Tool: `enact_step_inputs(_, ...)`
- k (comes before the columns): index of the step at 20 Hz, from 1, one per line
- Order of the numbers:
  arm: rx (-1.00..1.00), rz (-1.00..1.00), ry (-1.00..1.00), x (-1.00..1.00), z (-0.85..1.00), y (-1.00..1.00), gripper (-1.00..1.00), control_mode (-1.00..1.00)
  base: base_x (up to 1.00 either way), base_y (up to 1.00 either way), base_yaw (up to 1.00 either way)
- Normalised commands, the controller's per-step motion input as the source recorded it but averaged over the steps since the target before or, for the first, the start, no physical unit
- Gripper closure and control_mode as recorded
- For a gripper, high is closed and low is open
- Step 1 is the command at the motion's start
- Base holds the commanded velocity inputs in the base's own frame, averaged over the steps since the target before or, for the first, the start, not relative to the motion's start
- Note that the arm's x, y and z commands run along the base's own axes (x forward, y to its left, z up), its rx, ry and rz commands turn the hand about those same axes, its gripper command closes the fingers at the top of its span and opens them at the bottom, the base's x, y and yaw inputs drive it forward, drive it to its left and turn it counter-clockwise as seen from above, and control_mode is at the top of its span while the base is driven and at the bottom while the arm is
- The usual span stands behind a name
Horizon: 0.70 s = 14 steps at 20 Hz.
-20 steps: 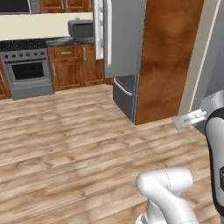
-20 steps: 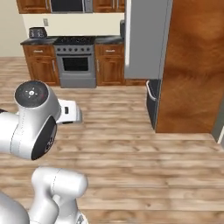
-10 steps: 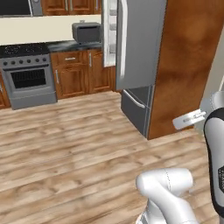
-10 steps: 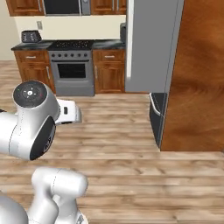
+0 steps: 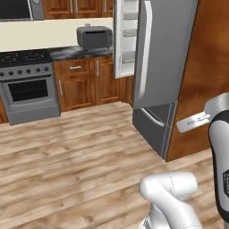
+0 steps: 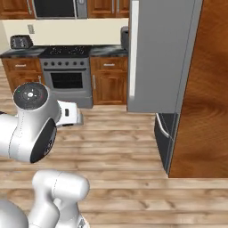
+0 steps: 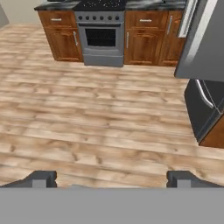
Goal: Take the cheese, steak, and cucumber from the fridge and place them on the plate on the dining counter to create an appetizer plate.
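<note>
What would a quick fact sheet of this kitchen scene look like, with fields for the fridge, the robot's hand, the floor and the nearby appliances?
fridge: the fridge is tall and grey, one upper door swung open, white inside with shelves visible
fridge contents: no food can be made out from here
gripper: the gripper has its jaws wide apart, holding nothing, aimed over bare floor
floor: wooden planks
stove: grey oven range between brown cabinets
toaster oven: grey box on the dark countertop beside the fridge
robot position: out on the floor, short of the fridge
</note>
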Motion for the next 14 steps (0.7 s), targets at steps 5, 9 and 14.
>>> enact_step_inputs(5,0.0,0.0,0.0,0.0,0.0,0.0,-1.0,1.0,1.0,0.32,-0.11)
enact_step_inputs(9,0.0,0.0,0.0,0.0,0.0,0.0,-1.0,1.0,0.77,0.44,-0.23)
enact_step_inputs(14,0.0,0.0,0.0,0.0,0.0,0.0,-1.0,1.0,0.52,0.56,-0.36)
